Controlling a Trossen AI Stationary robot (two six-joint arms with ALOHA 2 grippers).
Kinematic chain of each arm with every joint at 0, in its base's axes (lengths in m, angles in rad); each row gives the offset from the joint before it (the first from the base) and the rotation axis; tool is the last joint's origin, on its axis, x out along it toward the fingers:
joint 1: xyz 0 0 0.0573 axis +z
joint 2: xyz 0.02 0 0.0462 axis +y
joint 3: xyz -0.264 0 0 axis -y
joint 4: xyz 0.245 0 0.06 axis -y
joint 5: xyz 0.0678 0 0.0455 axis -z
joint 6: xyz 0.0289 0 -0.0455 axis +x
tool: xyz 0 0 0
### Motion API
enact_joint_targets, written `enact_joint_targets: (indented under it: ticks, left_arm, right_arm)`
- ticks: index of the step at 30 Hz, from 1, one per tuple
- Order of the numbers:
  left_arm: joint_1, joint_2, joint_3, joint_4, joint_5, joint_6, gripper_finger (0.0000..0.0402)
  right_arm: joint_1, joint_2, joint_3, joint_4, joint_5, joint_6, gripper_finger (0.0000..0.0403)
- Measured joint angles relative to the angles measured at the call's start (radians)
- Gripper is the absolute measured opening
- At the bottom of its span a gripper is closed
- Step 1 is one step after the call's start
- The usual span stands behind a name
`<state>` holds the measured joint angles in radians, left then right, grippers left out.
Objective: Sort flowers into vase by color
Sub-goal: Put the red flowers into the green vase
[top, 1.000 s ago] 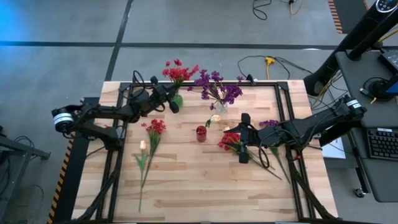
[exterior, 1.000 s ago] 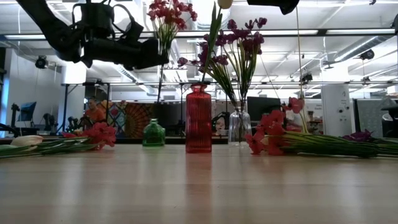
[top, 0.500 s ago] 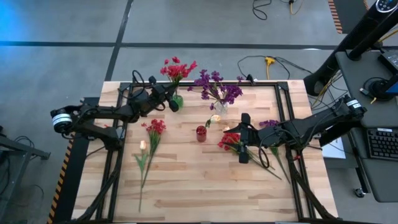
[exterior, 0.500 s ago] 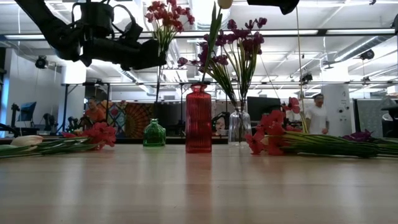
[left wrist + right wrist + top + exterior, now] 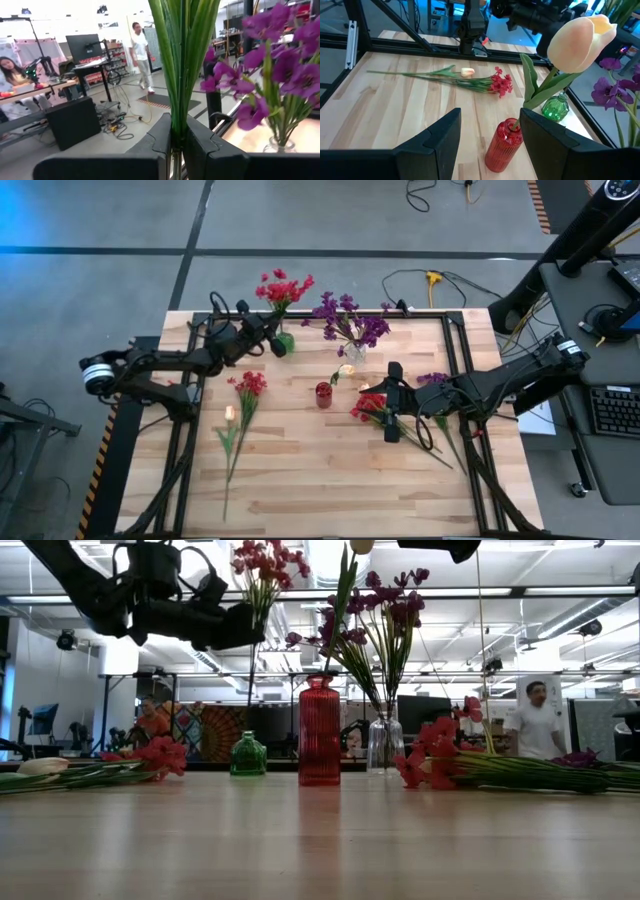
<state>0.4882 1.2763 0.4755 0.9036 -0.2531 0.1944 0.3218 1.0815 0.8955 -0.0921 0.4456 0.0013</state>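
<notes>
My left gripper (image 5: 271, 340) is shut on a red flower sprig (image 5: 280, 288) and hovers over the small green vase (image 5: 286, 341) at the table's far side. The sprig's thin stem (image 5: 253, 680) runs down to that vase's neck (image 5: 247, 737). Purple flowers (image 5: 348, 320) stand in a clear vase (image 5: 384, 745). A cream tulip (image 5: 577, 37) stands in the red vase (image 5: 503, 145). My right gripper (image 5: 490, 120) is open, just right of the red vase and above it, touching nothing. My left gripper pinches the red sprig's bunch of green stems (image 5: 176, 135) between its two fingers, well below the blossoms. The fingers come in about level from the table's left and lie across the stems. The sprig stands nearly upright, blossoms on top, its thin lower stem reaching down to the green vase.
A red sprig (image 5: 248, 385) and a cream tulip (image 5: 230, 413) lie on the table's left half. Red flowers (image 5: 370, 408) and a purple one (image 5: 432, 378) lie under my right arm. The near middle of the tabletop (image 5: 330, 490) is bare wood. A person (image 5: 535, 720) stands in the room beyond.
The red sprig in my left gripper has tipped a little: its blossoms have swung toward the table's far left, while its lower stem stays at the green vase. A person has walked across the room behind the table.
</notes>
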Motion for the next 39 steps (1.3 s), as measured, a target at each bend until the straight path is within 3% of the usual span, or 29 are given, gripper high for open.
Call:
enact_joint_targets:
  ticks: [39]
  left_arm:
    - [0.018,0.028,-0.001,-0.004,0.0,-0.024,0.0034]
  right_arm:
    - [0.0,0.0,0.0,0.001,0.0,0.006,0.0196]
